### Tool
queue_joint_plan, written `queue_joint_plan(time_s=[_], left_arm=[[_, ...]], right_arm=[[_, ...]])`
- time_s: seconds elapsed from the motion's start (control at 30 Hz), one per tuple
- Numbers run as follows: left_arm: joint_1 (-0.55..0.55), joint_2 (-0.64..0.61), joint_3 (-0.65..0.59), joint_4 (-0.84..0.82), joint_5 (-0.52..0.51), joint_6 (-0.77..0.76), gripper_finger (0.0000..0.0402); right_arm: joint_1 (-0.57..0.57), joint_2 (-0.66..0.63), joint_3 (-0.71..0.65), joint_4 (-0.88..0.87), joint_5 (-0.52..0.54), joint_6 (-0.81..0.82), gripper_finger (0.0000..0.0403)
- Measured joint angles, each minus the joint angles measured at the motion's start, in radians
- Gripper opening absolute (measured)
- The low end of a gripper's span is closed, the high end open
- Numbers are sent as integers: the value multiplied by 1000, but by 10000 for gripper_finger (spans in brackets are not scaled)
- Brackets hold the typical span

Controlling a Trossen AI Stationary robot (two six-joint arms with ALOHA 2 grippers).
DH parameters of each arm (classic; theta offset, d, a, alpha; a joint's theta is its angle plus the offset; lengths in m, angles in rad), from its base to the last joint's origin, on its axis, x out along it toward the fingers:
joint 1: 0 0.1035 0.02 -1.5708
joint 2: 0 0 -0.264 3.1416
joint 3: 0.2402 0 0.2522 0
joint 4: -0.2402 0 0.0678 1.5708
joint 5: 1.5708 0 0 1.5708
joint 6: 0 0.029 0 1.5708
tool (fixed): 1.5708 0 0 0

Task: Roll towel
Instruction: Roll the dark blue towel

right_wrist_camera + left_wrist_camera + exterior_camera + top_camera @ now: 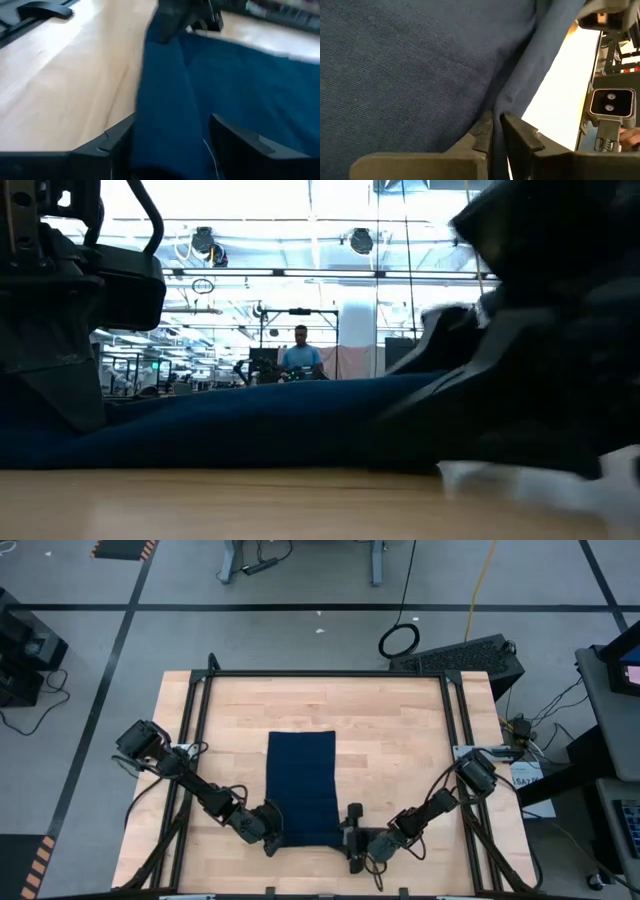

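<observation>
The dark navy towel lies spread flat on the wooden table, its long sides running from near to far. My left gripper is at the towel's near left corner, shut on the cloth. My right gripper is at the near right corner. Its fingers stand wide apart on either side of a raised ridge of the towel's near edge. I cannot tell whether they touch it. The white tag shows by my right gripper. My left gripper pinches the towel's hemmed edge at the near left corner between its two fingers. The fingers lie low over the table and come from the left. The cloth puckers into a crease at the fingers, and the rest of the towel lies on the table.
Black frame rails run along the table's left and right sides. Bare wood lies on both sides of the towel and beyond its far edge. A person stands far off in the room behind the table.
</observation>
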Motion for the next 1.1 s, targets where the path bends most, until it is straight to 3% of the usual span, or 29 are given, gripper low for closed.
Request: queue_joint_plan(time_s=[0.6, 0.8, 1.1], left_arm=[[1, 0, 0, 3, 12, -3, 47], [1, 0, 0, 2, 13, -15, 47], [1, 0, 0, 0, 13, -23, 47]], right_arm=[[53, -24, 0, 145, -2, -203, 228], [27, -8, 0, 133, -94, -126, 227], [14, 75, 43, 153, -95, -91, 222]])
